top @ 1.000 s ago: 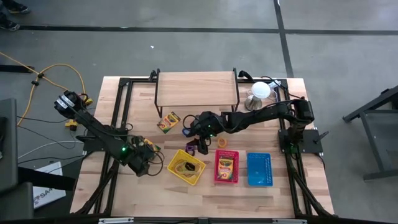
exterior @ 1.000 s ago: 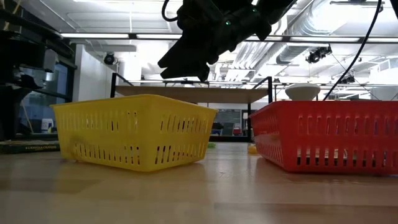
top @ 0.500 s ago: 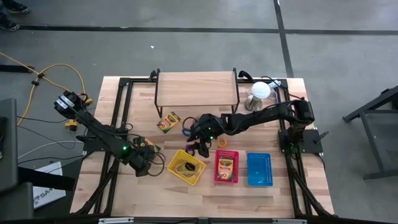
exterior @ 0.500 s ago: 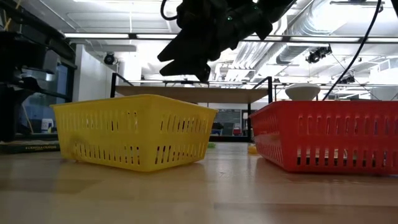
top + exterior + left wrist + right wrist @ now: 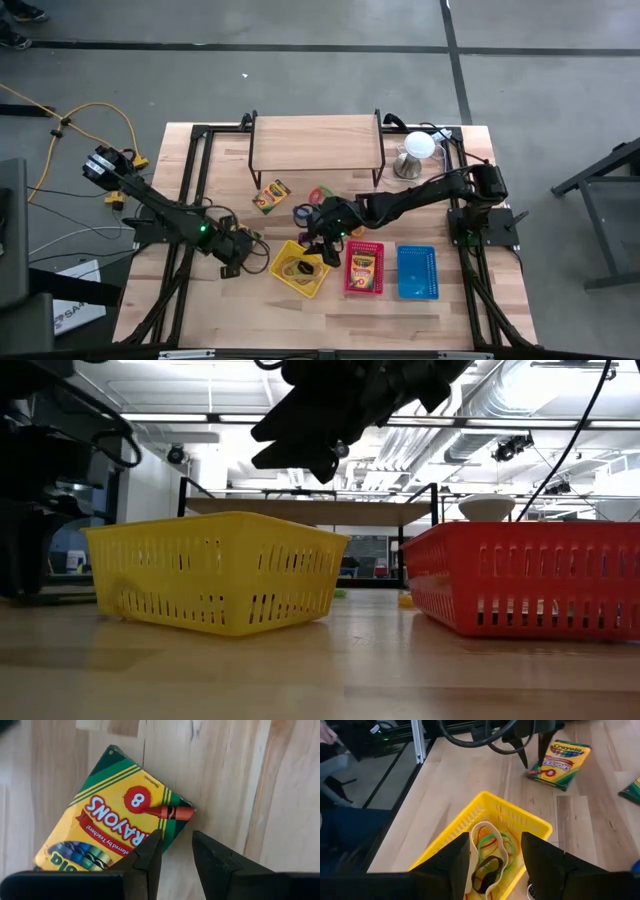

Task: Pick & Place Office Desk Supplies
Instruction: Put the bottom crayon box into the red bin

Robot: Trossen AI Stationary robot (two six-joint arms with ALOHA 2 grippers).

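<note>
While the right end effector [image 5: 318, 243] hangs over the far edge of the yellow basket [image 5: 299, 268], its two fingers stand apart, and in the right wrist view a tan rubber-band loop [image 5: 488, 851] shows between them, lying in the basket; the fingers hold nothing. Green and red rubber bands [image 5: 495, 841] lie on the basket floor beneath it. In the low view this end effector [image 5: 300, 450] shows dark above the yellow basket [image 5: 215, 570], clear of its rim.

The left end effector [image 5: 238, 257] sits low over the bench [image 5: 200, 300], just left of the yellow basket. Its fingers [image 5: 150, 855] are a little apart and clamp nothing; a crayon box [image 5: 112, 827] lies flat on the wood just ahead of the fingertips, tilted, with one corner close to the gap.

Another crayon box [image 5: 270, 196] lies on the bench in front of the wooden shelf [image 5: 316, 144]. A third crayon box [image 5: 364, 265] rests inside the red basket [image 5: 349, 282], which stands between the yellow basket and the blue basket [image 5: 417, 271]. Small coloured rings [image 5: 318, 194] lie on the bench near the right arm. A white dome on a metal base [image 5: 414, 152] stands at the far right corner, beside the shelf.
</note>
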